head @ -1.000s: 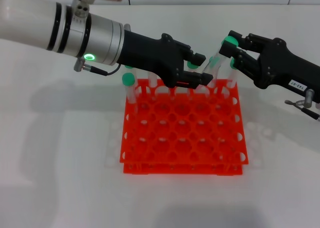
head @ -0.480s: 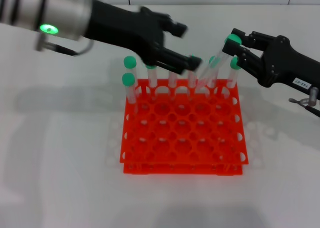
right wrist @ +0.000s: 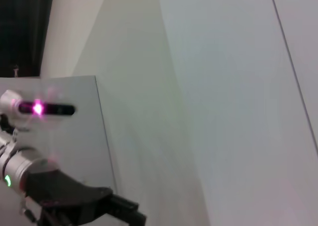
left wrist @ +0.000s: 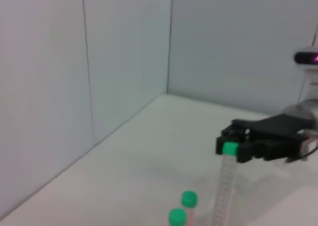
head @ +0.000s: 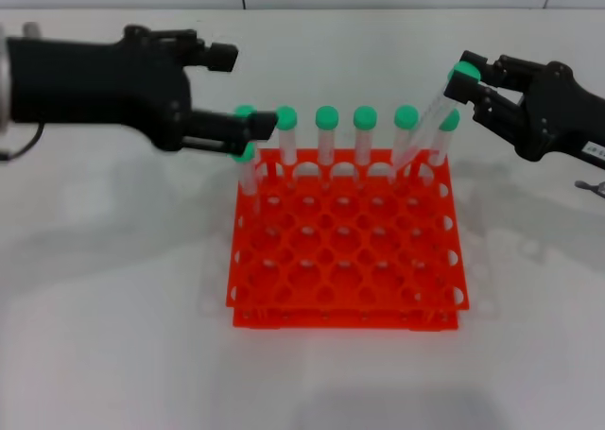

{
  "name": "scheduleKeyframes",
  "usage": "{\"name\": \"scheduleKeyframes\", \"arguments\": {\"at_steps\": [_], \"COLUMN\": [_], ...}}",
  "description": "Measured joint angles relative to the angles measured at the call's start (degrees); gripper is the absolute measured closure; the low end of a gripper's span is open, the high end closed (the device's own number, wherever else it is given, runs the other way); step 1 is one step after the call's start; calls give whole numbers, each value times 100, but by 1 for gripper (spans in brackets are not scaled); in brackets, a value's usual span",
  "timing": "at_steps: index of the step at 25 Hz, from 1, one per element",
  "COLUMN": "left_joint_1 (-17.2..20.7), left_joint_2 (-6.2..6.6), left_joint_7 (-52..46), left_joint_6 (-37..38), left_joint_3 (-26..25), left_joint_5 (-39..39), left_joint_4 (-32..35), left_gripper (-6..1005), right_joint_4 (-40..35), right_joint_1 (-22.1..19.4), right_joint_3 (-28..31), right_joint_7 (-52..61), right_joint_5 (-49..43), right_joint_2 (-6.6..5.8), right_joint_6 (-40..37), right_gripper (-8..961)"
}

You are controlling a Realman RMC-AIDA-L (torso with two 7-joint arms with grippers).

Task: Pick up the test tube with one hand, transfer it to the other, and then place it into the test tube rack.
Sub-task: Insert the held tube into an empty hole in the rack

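Test tube point(head: 437, 118): tilted, green cap pinched in the right tool point(head: 465, 82), lower end over the orange rack point(head: 346, 260), far-right corner, apparently for insertion. Left tool point(head: 248, 88): fingers apart, empty, above the bench point(head: 113, 288).

the head view looks forward and down from above onto the white table point(head: 113, 335), with the test tube rack point(head: 346, 250) near centre and both arms entering from the sides. the left wrist view faces level across the table toward the wall corner and takes in the right gripper point(left wrist: 238, 146) holding the test tube point(left wrist: 224, 186), also seen in the head view. the right wrist view faces mostly wall, with the left gripper point(right wrist: 121, 211) at its edge.
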Motion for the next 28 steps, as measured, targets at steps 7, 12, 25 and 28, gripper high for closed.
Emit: {"name": "scheduleKeyframes", "arguments": {"at_steps": [7,12,25,28], "left_joint_1": [1355,1805,1899,1886], "left_joint_2": [-33,-41,-21,-18], "left_joint_7": [1115,2067,3847,3960], "left_joint_6": [-6,49,344,344], "left_joint_3": [-183,-427,-1518,-1529], "left_joint_5": [-591,-1016,-1176,-1144], "left_joint_4": [-263,-1013,-2956,-3023], "left_gripper": [112,113,113,113], "right_joint_4": [-672,-912,-1117,-1100], "right_joint_1": [32,140,539,590], "right_joint_3": [-288,-504,-890,-1005], "right_joint_7": [627,958,1115,1086], "right_joint_5": [-2,-4,-6,29], "right_joint_2": [-28,-86,5,37], "right_joint_6": [-88,-144,56,137], "right_gripper": [693,693,691,691]}}
